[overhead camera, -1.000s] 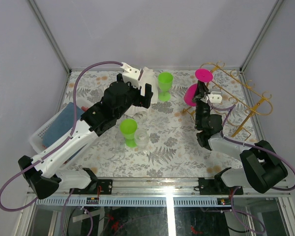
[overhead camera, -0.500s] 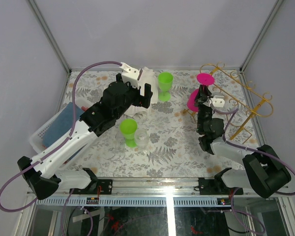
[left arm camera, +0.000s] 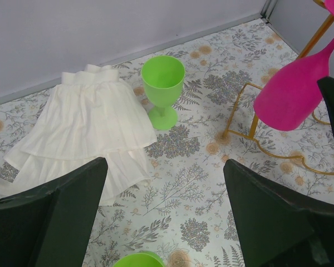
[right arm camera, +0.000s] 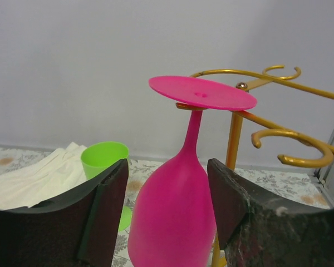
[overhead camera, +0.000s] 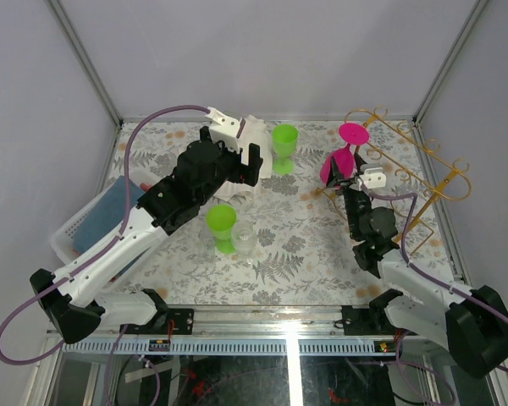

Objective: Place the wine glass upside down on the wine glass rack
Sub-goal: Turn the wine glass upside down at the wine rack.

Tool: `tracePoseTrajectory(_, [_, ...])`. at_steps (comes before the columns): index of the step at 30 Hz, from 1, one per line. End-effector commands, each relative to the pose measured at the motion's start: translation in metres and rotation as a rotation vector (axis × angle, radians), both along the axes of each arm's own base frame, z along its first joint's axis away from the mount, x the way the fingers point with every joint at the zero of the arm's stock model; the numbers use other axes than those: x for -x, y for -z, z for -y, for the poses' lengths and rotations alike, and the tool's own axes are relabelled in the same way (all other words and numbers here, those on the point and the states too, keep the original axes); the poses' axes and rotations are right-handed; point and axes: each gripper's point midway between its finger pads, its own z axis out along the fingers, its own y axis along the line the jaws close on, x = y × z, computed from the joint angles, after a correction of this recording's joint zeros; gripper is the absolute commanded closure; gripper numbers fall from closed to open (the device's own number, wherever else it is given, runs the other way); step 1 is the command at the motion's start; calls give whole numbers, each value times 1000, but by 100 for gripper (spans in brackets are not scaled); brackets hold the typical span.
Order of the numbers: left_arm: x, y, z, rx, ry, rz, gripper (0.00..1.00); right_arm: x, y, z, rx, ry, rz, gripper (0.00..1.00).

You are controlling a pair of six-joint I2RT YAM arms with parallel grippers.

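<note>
The pink wine glass (overhead camera: 333,166) hangs upside down, its round foot (right arm camera: 202,92) resting on a rail of the gold wine glass rack (overhead camera: 425,159). The bowl (right arm camera: 175,217) leans out below the rail. My right gripper (right arm camera: 166,167) is open, with a jaw on each side of the bowl and a small gap on both sides. In the top view the right gripper (overhead camera: 345,179) sits just in front of the glass. My left gripper (overhead camera: 237,167) hovers open over the table with nothing between its fingers (left arm camera: 67,200). In the left wrist view the glass (left arm camera: 292,89) hangs beside the rack's base (left arm camera: 250,136).
A green goblet (overhead camera: 284,145) stands upright at the back next to a white cloth (left arm camera: 89,122). A second green cup (overhead camera: 221,227) and a clear glass (overhead camera: 244,238) stand mid-table. At the left edge is a white basket (overhead camera: 70,229) with a blue item.
My right gripper has gone from shut on the wine glass to open and drawn back slightly. The glass now hangs from the rack rail. The left arm has not moved.
</note>
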Motion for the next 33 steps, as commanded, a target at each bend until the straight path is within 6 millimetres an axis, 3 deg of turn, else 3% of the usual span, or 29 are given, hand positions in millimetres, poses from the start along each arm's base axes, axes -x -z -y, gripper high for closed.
tracePoseTrajectory(1, [-4,-21,-7,47,-31,68,14,11,6,-13,133,-93,-33,31])
tracePoseTrajectory(5, [-4,-21,-7,48,-32,67,14,21,15,-15,184,-133,-63,20])
tracePoseTrajectory(8, [-4,-21,-7,49,-32,67,14,31,30,-29,271,-233,-127,16])
tracePoseTrajectory(14, [-5,-22,-11,42,-49,74,14,49,46,-51,382,-401,-239,12])
tracePoseTrajectory(22, [-12,-25,-19,52,-92,66,14,58,58,-68,338,-519,-391,9])
tracePoseTrajectory(28, [-17,-28,-23,79,-122,12,14,58,86,-100,345,-577,-502,4])
tracePoseTrajectory(31, [-19,-17,-33,95,-140,-41,14,49,91,-113,325,-554,-545,3])
tracePoseTrajectory(33, [-20,-1,-50,98,-196,-68,13,39,91,-118,284,-528,-580,0])
